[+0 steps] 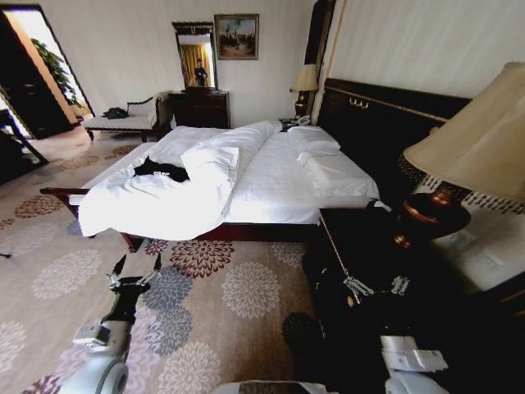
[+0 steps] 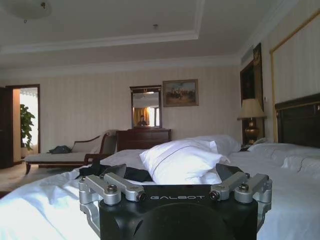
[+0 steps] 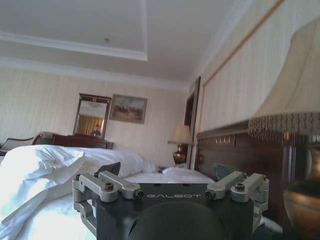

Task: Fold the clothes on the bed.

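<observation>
Black T-shirt [image 1: 162, 170] half-sunk in duvet [image 1: 156, 205]

Black GALBOT-marked wrists, seemingly silver linkages.

You face a room with pale striped walls, a floral carpet [image 1: 213, 295], a framed painting [image 1: 236, 36] beside a mirror [image 1: 196, 54] over a dark dresser [image 1: 199, 108], a chaise [image 1: 123, 120] near the bright doorway [image 1: 41, 57], and a lamp [image 1: 472, 156] close on your right.

You've got a floral carpet [image 1: 213, 304] underfoot, a big table lamp [image 1: 472, 152] on the nightstand at right, plus a dresser [image 1: 199, 108] with mirror [image 1: 196, 54], a framed painting [image 1: 236, 36] and a cushioned bench [image 1: 123, 121] along the far wall.
</observation>
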Controlling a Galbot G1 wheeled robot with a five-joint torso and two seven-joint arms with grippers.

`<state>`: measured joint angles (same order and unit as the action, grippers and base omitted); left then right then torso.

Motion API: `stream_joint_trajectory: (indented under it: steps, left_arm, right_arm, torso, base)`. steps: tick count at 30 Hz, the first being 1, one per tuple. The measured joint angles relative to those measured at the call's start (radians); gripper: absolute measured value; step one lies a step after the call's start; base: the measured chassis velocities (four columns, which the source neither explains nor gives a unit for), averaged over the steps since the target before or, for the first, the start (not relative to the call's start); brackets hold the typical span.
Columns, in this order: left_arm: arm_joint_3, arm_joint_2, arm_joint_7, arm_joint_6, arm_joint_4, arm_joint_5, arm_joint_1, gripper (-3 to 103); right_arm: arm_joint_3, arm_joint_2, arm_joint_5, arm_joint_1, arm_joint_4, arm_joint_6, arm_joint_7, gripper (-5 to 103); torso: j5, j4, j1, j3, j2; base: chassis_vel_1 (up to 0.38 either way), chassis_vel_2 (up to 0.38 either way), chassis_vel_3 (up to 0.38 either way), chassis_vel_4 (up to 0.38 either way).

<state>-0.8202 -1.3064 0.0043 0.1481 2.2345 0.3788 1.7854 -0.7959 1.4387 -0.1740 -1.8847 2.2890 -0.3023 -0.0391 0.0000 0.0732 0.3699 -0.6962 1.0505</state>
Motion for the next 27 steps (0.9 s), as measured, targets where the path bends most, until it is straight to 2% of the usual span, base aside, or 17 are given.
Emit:
stream_joint_trajectory:
  steps: [3,13,27]
  left_arm:
    - [-0.001,0.000,-0.008,0.000,0.003,0.044,-0.010,100]
    - [-0.010,0.001,-0.019,-0.001,0.010,0.058,-0.020,100]
    - [-0.002,0.001,-0.023,0.000,0.005,0.059,-0.022,100]
  right_arm:
    - [0.000,-0.008,-0.024,-0.015,0.015,0.044,0.016,100]
    - [0.004,-0.022,-0.041,-0.035,0.042,0.103,0.022,100]
    - [-0.001,-0.026,-0.026,-0.041,0.048,0.103,0.020,100]
  torso:
    - [0.0000,0.0001,0.000,0.000,0.000]
    - [0.0000,0.0000,0.000,0.000,0.000]
    - [0.0000,0.0001,0.000,0.000,0.000]
  base:
    - [0.000,0.000,0.000,0.000]
    - [0.000,0.000,0.000,0.000]
    - [0.000,0.000,0.000,0.000]
